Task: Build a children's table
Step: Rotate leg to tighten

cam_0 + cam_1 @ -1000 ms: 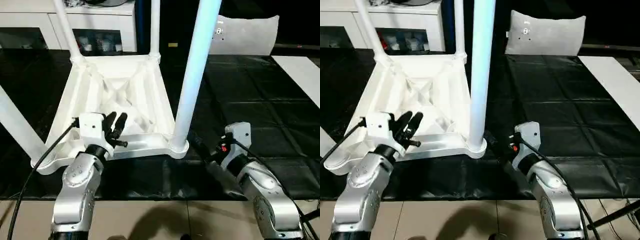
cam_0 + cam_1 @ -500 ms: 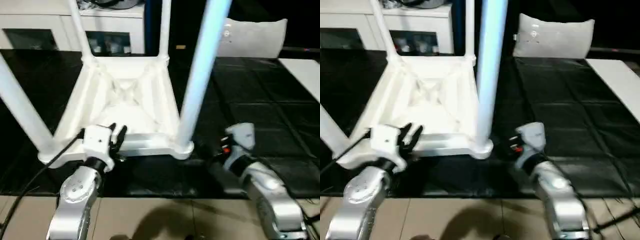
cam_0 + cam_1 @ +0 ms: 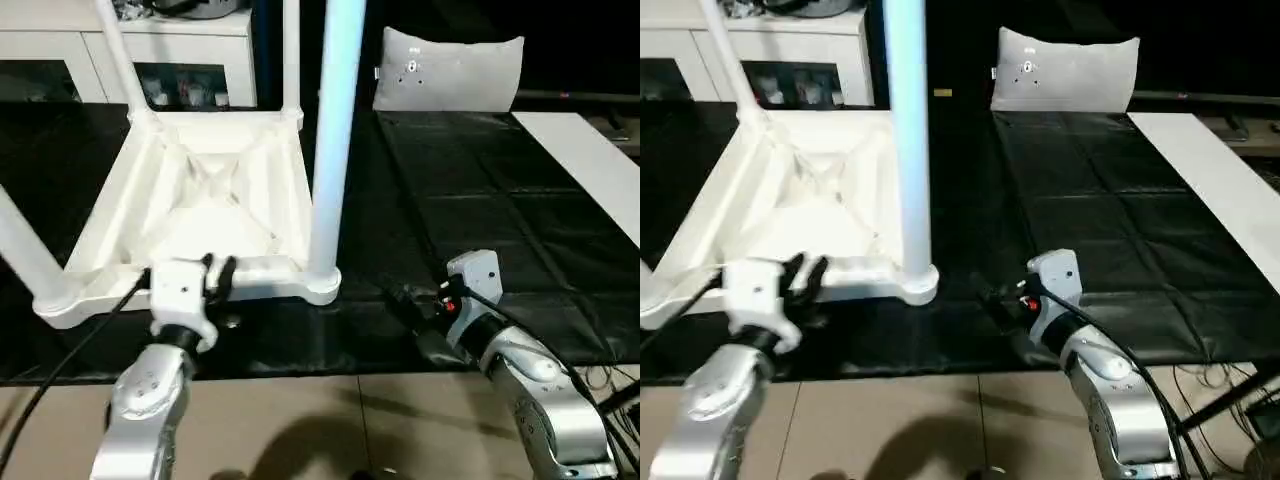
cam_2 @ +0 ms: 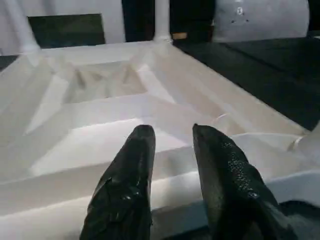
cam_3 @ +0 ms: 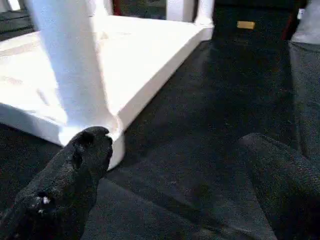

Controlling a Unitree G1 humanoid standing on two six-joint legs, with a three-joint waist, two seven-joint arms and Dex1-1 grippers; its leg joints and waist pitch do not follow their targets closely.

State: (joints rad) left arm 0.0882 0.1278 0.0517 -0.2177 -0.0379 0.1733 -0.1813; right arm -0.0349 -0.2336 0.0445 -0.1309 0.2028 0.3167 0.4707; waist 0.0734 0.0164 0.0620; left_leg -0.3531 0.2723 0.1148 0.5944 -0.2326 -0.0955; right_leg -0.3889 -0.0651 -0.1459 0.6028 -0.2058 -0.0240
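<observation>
**Table upside down on black sheet, both tools at its near edge**

Children's table (image 3: 200, 200) upside down on the black sheet (image 3: 480, 200), top flat against it, ribbed underside facing up. Four white legs standing up from the corner sockets: near right leg (image 3: 332, 130) rising out of the near right socket (image 3: 322, 284), near left leg (image 3: 25, 250) leaning outward at the left corner, two far legs (image 3: 120, 60) at the far edge.

Left tool (image 4: 172, 150) at the table's near rim (image 4: 65, 180), between the two near corners, two black fingers (image 4: 132, 170) partly spread with a narrow gap, nothing pinched between them, tips over the rim. Contact with the rim cannot be told.

Right tool (image 5: 175, 165) low over the black sheet, just beside the near right socket, on the side away from the left tool. Fingers (image 5: 75, 170) spread wide, nothing between them; one fingertip close to the base of the near right leg, apart from it.

Grey cushion (image 3: 448, 68) at the sheet's far edge. White cabinet (image 3: 130, 60) with glass doors behind the table. White board (image 3: 590, 170) along the sheet's right edge. Tiled floor (image 3: 320, 420) at the sheet's near edge.
</observation>
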